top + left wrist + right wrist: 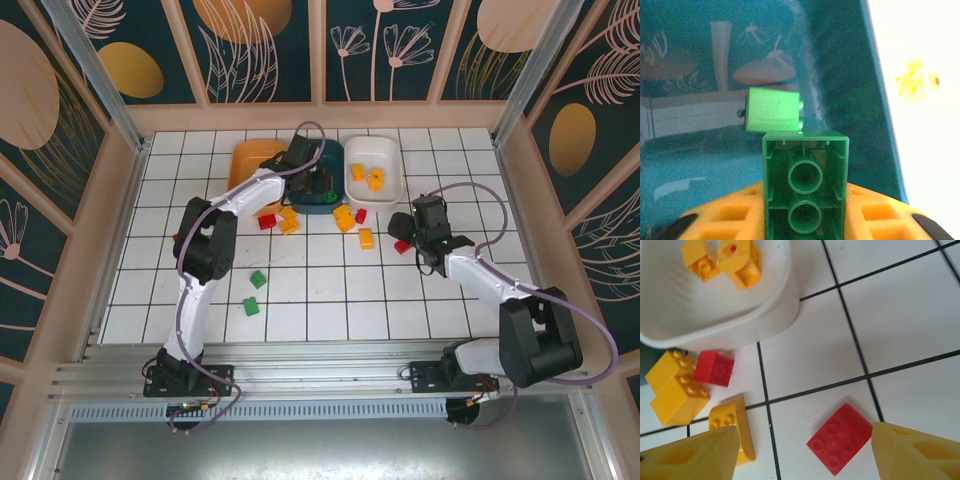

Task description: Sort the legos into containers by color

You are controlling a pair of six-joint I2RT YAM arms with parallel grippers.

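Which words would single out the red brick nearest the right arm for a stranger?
Find the white tray at the table's back. Near it, between the right tool's fingers, lies a red brick, studs up. It sits alone; other red bricks sit beside yellow ones.

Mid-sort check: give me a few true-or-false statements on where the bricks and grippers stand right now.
1. The white tray holds yellow bricks. True.
2. The right gripper is shut on a red brick. False: its jaws stand open, the brick lying on the table between them.
3. A green brick lies in the teal tray. True.
4. Every green brick is already in a tray. False: two loose green bricks lie on the table.
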